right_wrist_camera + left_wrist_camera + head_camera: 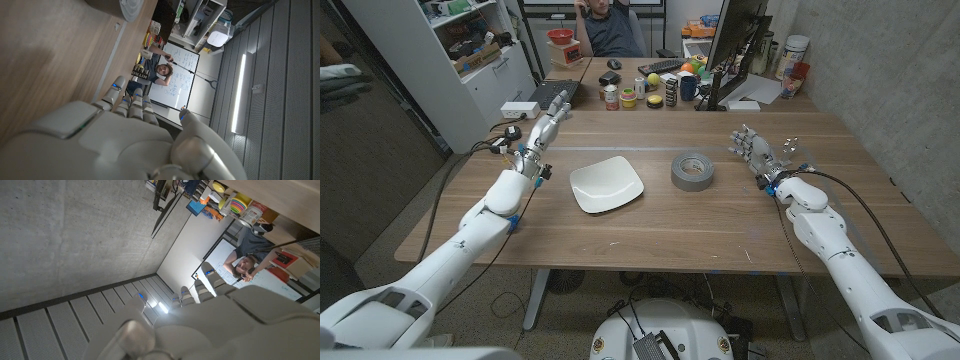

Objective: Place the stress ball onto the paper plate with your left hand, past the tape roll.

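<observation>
On the wooden desk (720, 235), the white square paper plate (606, 185) lies nearest, with nothing in it. Just beside it sits the grey tape roll (693, 171). The left hand (547, 113) reaches out with straight fingers holding nothing; the right hand (757, 152) stands with fingers spread, also empty. The stress ball cannot be picked out; it may be among the clutter at the far edge. Likely soft and light, best cupped around its middle.

White paper plate (607, 185) on the warm brown wood-grain desk (650, 235), and beside it a grey tape roll (692, 171) with a dark core. Both robot hands, left (542, 125) and right (756, 153), show silver-grey, on glossy white arms.
</observation>
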Robot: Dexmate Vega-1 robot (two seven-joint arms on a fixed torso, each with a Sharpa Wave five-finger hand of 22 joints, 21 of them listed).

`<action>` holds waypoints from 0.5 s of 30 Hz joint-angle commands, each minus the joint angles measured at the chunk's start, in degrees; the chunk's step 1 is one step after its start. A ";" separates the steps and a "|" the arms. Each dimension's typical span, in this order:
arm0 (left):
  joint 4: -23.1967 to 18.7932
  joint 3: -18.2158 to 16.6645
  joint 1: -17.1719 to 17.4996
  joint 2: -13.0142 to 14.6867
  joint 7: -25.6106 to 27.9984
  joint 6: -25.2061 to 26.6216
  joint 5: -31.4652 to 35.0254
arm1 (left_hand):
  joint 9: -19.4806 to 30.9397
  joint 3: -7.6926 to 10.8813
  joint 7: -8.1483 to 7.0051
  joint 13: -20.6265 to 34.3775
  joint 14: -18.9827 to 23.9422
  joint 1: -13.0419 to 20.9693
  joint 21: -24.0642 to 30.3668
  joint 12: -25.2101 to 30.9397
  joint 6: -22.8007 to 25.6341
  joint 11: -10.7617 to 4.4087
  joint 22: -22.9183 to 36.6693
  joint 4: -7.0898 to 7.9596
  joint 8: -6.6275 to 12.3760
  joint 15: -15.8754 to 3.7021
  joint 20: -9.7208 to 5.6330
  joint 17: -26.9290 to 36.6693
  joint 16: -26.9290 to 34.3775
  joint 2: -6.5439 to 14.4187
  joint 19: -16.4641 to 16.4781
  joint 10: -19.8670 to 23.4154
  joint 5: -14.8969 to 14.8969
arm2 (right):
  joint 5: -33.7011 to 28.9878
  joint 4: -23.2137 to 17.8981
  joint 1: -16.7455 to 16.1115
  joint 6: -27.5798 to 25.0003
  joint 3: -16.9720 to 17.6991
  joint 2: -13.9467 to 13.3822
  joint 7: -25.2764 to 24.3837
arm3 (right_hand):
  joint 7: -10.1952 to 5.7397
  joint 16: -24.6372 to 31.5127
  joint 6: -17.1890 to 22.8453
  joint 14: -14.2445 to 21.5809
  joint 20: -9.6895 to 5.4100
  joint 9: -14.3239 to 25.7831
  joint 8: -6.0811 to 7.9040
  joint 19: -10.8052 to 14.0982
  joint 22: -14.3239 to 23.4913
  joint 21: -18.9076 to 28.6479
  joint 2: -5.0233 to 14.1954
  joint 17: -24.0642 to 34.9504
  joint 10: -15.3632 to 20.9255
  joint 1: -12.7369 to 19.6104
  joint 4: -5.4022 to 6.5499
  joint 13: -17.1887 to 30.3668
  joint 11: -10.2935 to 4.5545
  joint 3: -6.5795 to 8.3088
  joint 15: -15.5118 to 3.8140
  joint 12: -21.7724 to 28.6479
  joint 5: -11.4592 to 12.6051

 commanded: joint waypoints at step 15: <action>-18.83 -21.14 19.50 14.66 13.97 -2.90 31.09 | 0.31 -0.25 -1.60 0.38 -0.38 1.15 -1.20 -0.26 0.05 -0.22 0.16 -1.23 -0.11 0.47 2.45 0.31 -0.66 -1.75 -0.99 -1.08 0.17 | -1.92 -4.84 -1.35 -1.52 -2.08 -2.88 3.48 | 0.71 0.45 0.20 -0.23 -4.62 0.14 0.38 0.44 0.22 -0.37 4.20 0.31 0.78 -0.15 0.01 0.19 0.14 -0.31 0.31 0.38 0.39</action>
